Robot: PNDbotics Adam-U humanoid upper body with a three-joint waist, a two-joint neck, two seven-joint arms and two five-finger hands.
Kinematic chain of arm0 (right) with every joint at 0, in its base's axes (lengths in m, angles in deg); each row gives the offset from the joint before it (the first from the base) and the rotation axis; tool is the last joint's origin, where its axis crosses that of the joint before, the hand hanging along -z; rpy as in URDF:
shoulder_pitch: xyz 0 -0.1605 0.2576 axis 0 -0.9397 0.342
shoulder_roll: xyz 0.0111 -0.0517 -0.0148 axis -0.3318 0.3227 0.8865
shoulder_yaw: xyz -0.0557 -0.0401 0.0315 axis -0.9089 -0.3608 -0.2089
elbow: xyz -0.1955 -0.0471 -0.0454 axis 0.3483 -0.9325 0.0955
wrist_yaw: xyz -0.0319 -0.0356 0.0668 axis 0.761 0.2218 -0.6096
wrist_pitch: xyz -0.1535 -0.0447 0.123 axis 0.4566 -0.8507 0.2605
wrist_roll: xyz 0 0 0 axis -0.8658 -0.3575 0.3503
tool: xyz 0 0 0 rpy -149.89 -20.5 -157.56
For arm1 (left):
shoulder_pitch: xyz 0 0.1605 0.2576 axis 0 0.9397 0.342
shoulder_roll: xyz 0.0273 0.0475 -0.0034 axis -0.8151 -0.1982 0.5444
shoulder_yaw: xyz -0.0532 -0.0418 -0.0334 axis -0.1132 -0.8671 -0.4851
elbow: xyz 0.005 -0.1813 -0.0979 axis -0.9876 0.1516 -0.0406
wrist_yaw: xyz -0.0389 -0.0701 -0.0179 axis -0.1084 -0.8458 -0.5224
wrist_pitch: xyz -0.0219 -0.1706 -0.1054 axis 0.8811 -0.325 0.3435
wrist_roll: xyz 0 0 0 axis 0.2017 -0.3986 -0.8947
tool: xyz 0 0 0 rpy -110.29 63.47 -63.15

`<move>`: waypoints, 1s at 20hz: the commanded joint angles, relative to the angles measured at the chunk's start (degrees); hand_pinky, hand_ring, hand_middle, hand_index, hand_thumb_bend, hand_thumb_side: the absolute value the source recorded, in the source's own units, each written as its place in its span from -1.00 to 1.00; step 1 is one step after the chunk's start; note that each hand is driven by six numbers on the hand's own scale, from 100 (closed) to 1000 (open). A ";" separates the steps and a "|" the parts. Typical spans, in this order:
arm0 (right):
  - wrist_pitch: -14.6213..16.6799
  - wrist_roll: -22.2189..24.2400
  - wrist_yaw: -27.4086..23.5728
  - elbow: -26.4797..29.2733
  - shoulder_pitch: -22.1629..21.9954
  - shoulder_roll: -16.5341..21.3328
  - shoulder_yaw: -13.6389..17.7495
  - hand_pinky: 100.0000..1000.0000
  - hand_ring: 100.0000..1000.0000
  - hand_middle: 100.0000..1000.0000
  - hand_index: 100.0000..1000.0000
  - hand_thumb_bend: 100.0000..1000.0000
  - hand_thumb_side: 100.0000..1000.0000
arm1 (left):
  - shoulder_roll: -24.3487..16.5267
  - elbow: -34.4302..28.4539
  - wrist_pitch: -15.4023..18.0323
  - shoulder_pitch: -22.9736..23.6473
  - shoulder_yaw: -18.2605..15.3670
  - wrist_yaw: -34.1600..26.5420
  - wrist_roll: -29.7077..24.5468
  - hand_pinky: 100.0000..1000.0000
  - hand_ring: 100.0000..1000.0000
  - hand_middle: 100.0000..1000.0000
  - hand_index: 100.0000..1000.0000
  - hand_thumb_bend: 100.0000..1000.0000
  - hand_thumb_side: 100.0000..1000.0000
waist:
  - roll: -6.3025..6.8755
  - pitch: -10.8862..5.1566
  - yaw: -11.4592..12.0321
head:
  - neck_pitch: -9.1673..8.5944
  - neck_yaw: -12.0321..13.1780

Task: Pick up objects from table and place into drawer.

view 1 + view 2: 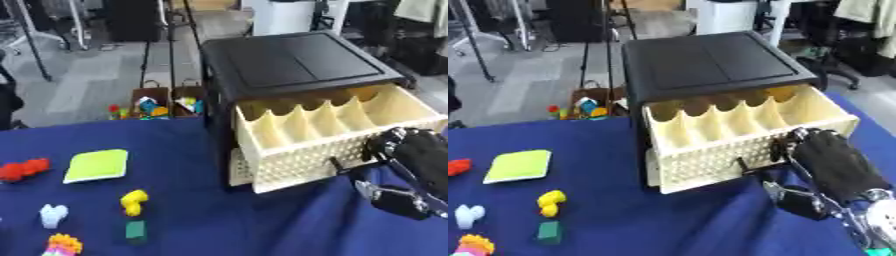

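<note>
Right at the near right corner of the desk (227,220) I see my right hand (833,167). Its fingers are curled at the small dark handle (748,166) on the drawer's front, but I cannot tell if they grip it. My left hand does not show.

Biggest is the desk with its blue cloth. Next is the black cabinet (293,62) at the far right side. Its cream drawer (337,132) is pulled out, with wavy walls splitting it into slots.

Near the left edge lie the toys. A flat yellow-green pad (97,165) comes first, then a red block (23,170), a yellow block (134,202), a white piece (53,215), a pink and yellow toy (64,245) and a small green block (136,230).
</note>
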 commanded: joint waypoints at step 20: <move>-1.32 -0.92 -1.49 0.04 -1.44 0.73 -0.57 -0.46 -0.38 -0.52 -0.52 -0.85 -0.60 | -0.82 -0.73 0.05 -0.79 -0.16 -0.23 0.16 0.31 0.51 0.60 0.68 -0.44 1.00 | 0.29 -0.62 -0.24 | -0.64 -0.06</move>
